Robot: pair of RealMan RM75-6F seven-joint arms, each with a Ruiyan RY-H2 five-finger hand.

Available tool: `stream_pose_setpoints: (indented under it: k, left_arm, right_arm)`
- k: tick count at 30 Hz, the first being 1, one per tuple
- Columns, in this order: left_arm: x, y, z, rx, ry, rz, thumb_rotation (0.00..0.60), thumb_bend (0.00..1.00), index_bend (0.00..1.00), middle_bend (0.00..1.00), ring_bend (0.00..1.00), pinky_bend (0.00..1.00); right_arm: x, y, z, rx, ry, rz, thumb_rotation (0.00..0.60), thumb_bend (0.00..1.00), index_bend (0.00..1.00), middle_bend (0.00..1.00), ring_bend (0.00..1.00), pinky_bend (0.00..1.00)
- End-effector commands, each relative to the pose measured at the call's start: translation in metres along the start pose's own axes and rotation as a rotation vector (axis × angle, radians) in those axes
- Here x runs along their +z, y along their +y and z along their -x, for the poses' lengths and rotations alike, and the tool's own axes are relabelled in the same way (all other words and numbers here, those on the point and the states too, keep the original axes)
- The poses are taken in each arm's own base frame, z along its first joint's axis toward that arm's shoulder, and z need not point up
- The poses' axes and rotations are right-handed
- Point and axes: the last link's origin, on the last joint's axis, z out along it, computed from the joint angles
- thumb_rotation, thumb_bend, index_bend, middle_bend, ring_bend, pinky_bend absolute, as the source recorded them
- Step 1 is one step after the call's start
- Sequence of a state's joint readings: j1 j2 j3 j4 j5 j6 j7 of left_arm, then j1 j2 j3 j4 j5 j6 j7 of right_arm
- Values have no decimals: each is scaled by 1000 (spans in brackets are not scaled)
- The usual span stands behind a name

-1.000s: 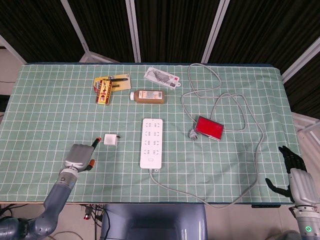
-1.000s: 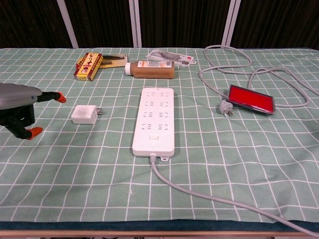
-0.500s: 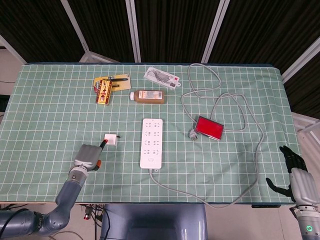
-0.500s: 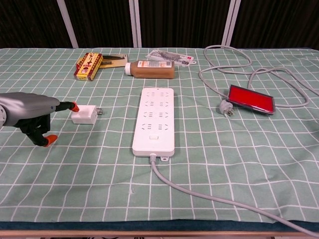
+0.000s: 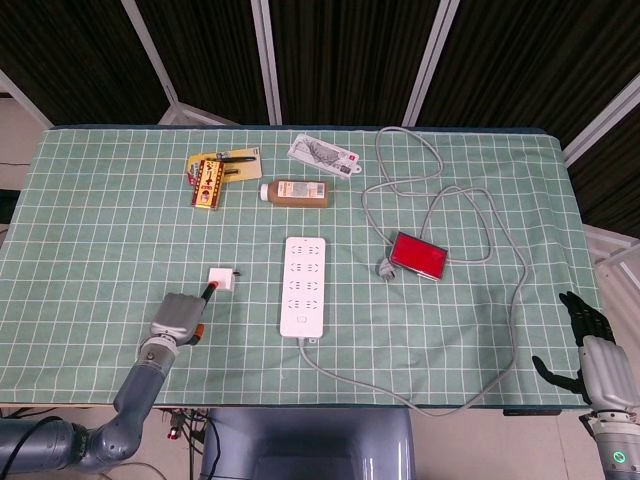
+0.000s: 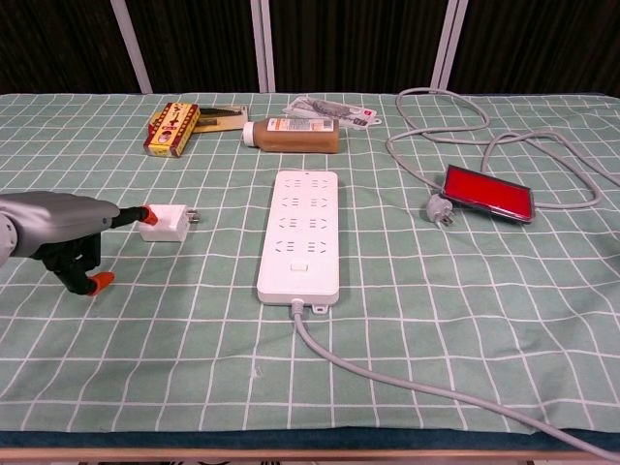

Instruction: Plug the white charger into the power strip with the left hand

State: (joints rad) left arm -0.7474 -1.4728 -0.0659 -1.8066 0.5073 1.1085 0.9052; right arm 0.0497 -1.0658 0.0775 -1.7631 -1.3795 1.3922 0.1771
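White charger (image 6: 165, 223) is getting nudged now: left robot hand (image 6: 58, 230) has closed in, fingertip touching, nothing held.

Well beyond the left hand (image 5: 177, 315), a yellow box (image 5: 207, 181) lies beside a pen (image 5: 232, 158). A brown bottle (image 5: 295, 193) lies further right, a white packet (image 5: 323, 155) behind it. Far right, a red case (image 5: 418, 256) sits inside a grey cable (image 5: 500, 240) loop on the counter (image 5: 100, 220).

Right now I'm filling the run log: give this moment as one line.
left hand: fingertip at white charger, no grasp | power strip: sockets empty | right hand: idle at table edge
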Motion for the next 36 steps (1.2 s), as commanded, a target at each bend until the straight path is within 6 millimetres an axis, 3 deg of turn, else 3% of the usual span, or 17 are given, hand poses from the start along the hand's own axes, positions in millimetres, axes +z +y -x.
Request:
stream_pose_setpoints:
  k: [1, 16, 27, 36]
  left_arm:
    - [-4, -1, 3, -3, -12, 6, 600, 464, 55, 932, 881, 899]
    - [-26, -6, 20, -23, -37, 39, 600, 466, 70, 932, 881, 898]
    - [-37, -16, 10, -53, 20, 50, 600, 466, 77, 932, 881, 899]
    - [-35, -40, 4, -46, 20, -5, 600, 466, 79, 932, 881, 898]
  right_arm:
    - [0, 0, 0, 0, -1, 0, 600, 338, 0, 0, 0, 0]
    - [-1, -1, 0, -3, 3, -7, 600, 338, 0, 0, 0, 0]
    - [-1, -1, -1, -2, 2, -8, 600, 338, 0, 0, 0, 0]
    - [-2, -1, 0, -1, -2, -6, 600, 338, 0, 0, 0, 0]
